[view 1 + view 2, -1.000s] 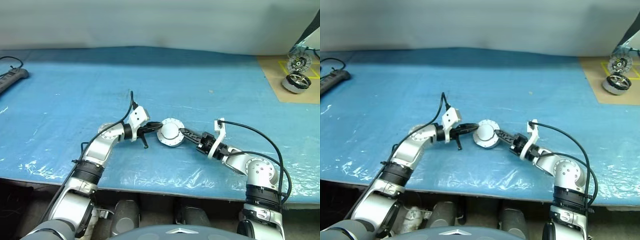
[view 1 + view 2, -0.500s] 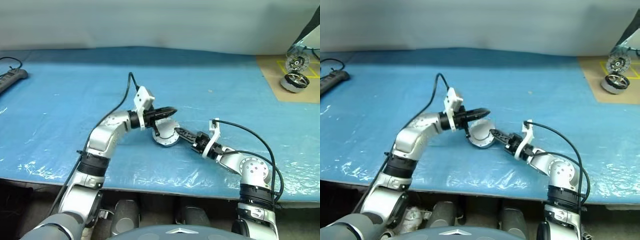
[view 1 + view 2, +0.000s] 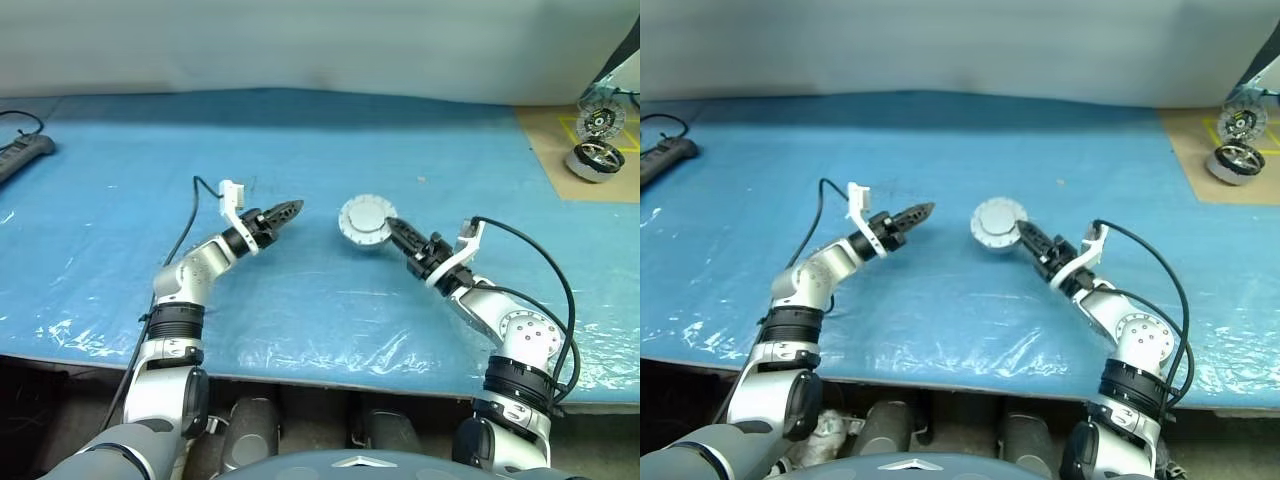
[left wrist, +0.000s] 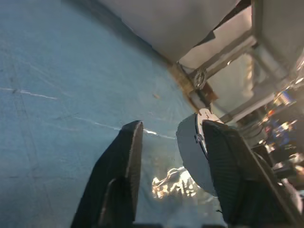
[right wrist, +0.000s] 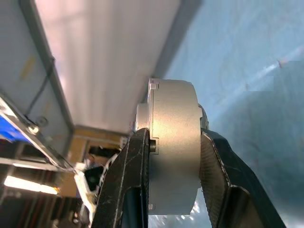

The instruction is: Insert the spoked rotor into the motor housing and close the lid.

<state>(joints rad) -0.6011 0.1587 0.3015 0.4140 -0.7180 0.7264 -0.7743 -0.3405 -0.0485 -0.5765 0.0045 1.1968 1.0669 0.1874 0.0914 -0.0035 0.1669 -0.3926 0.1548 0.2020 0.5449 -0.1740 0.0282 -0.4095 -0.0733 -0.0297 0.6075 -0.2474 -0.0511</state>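
Right wrist view shows the right tool clenched across the edge of a round silver-grey assembled motor unit, so its faces, spokes and coils are hidden and no writing can be read on it. Left eye view shows that unit held above the blue plastic-covered bench, while the left tool, well apart from it, points toward it with fingers parted and nothing between them. Bare sheet lies all round both tools, and two more wheel-like parts sit on a brown board at the far right edge, too small to make out.
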